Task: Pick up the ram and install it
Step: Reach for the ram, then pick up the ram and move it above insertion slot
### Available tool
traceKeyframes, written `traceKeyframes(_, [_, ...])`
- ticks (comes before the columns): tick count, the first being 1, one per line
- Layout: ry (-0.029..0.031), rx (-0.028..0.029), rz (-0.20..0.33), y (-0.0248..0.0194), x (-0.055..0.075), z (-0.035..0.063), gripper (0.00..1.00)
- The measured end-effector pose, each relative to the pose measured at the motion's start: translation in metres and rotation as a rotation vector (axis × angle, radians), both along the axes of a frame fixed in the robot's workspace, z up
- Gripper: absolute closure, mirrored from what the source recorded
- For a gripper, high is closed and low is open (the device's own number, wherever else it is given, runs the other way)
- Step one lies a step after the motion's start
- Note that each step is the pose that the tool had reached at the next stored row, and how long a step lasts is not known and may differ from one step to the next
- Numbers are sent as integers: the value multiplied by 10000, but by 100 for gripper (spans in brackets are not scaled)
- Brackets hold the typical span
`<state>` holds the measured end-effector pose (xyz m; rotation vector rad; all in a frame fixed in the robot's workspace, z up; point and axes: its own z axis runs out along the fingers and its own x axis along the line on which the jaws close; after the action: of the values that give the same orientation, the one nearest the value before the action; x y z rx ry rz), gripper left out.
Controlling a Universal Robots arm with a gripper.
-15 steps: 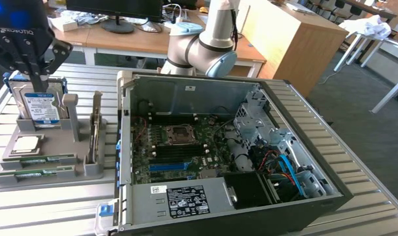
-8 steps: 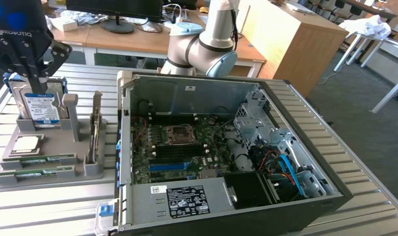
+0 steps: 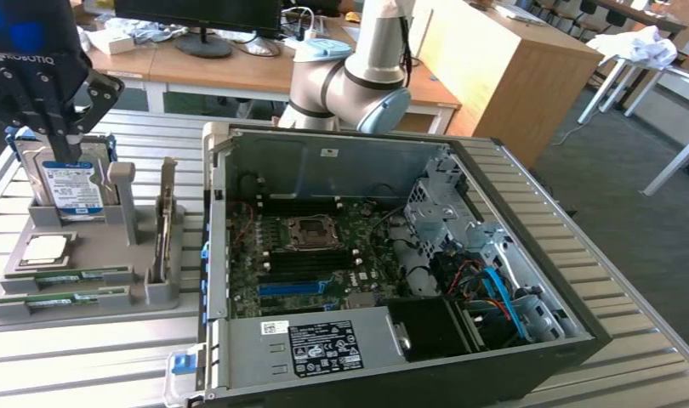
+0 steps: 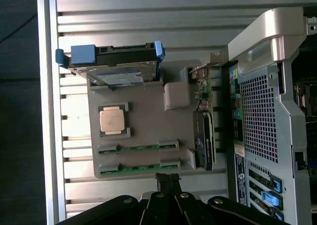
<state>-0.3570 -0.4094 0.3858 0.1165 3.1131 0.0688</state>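
The slatted metal counter (image 3: 83,365) carries an open grey-and-black computer case (image 3: 321,161). Its far side is cut off in the wrist view, and its motherboard slots are too dark to read. Beside it, on the exterior view's left, sits a grey moulded holder (image 3: 100,246). A blue-labelled hard drive (image 3: 78,187) stands in it, partly hidden behind the black fingers (image 3: 59,140), which are pressed fully together and hold nothing; their upper body is cropped. Two long, thin green ram sticks (image 3: 70,275) stand on edge, side by side, in the holder's slots, near the fingers but apart from them. Their labels are hard to make out.
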Motion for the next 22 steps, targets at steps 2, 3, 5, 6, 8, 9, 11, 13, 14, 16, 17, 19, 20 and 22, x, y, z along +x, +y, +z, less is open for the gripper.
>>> traceKeyframes(2, [0, 0, 0, -23, -3, 0, 90])
traceKeyframes(3, [0, 0, 0, -35, -5, 0, 90])
traceKeyframes(5, [0, 1, 0, -60, -10, 0, 90])
traceKeyframes(6, [0, 0, -1, -72, -12, 0, 90])
traceKeyframes(8, [-1, 1, -1, -78, -13, -1, 90])
traceKeyframes(9, [-1, 1, -2, -78, -13, -1, 90])
traceKeyframes(11, [0, 0, 0, -79, -13, 0, 90])
traceKeyframes(13, [-1, 1, 0, -79, -13, 0, 90])
traceKeyframes(14, [-1, 1, 0, -79, -13, 0, 90])
traceKeyframes(16, [-1, 0, -1, -78, -13, 0, 90])
traceKeyframes(17, [-1, 0, 0, -79, -13, 0, 90])
traceKeyframes(19, [0, 0, 0, -79, -13, 0, 90])
traceKeyframes(20, [-1, 0, 2, -79, -13, 0, 90])
traceKeyframes(22, [-1, 1, 32, -78, -14, 0, 90])
